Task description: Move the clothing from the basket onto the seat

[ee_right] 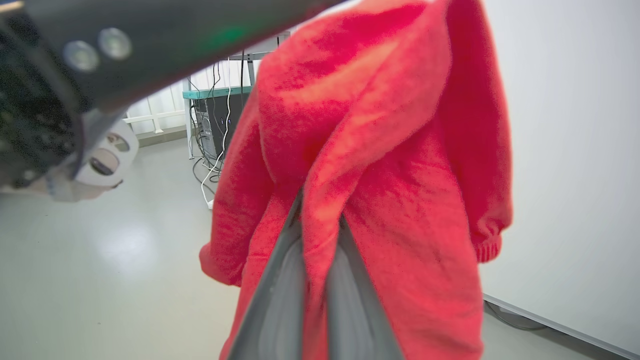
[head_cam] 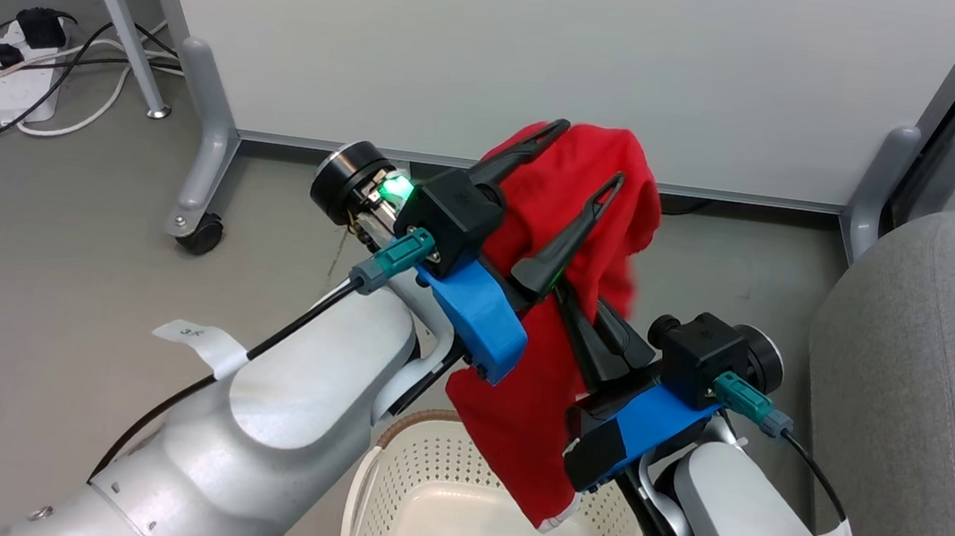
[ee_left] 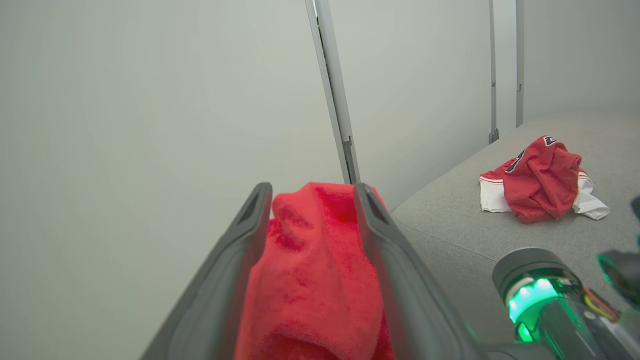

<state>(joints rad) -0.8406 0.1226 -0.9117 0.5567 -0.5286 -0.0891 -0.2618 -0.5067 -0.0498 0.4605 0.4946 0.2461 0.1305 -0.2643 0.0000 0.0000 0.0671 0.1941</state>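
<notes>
Left gripper (head_cam: 589, 152) gapes apart at centre frame, red garment (head_cam: 534, 400) draped between. Right gripper (head_cam: 571, 301) clamps it above the basket (head_cam: 410, 467).

Grey floor (head_cam: 33, 298). A white partition panel (head_cam: 556, 52) stands along its far edge on grey feet (head_cam: 204, 156), one with a black castor (head_cam: 201, 234). A white power strip (head_cam: 23, 86) and tangled cables (head_cam: 118, 65) lie at the far left corner.

Two red garments (ee_left: 315, 280) (ee_left: 542, 180), one basket (head_cam: 419, 468), one sofa (head_cam: 933, 374)
</notes>
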